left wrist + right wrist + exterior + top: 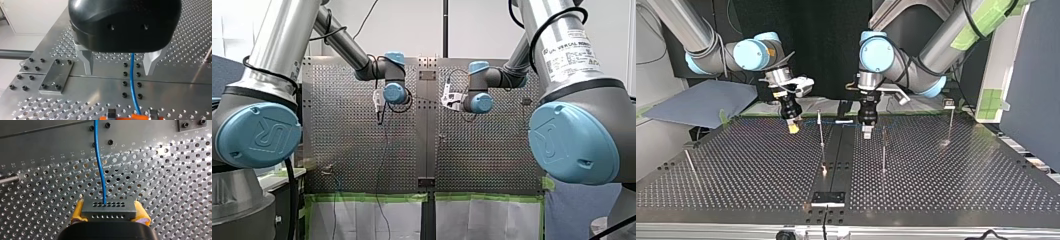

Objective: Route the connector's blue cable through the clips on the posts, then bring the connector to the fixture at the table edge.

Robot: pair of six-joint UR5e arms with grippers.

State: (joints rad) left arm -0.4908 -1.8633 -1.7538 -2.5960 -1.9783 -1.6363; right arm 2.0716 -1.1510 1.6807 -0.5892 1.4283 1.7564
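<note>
Right wrist view: right tool [110, 207] clamps connector [109, 212] trailing blue cable [100, 165].

2 arms [928, 47], 4 posts [821, 131], 1 blue cable [100, 162] w/ 1 connector [108, 210].

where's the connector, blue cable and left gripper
connector [108, 210]: right wrist view, middle of its grey face
blue cable [99, 165]: right wrist view, its middle stretch
left gripper [119, 72]: left wrist view, midway between its fingertips

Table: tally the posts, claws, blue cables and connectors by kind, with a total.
Posts: 4
Claws: 2, my right claw and my left claw
Blue cable: 1
Connector: 1
Total: 8
</note>
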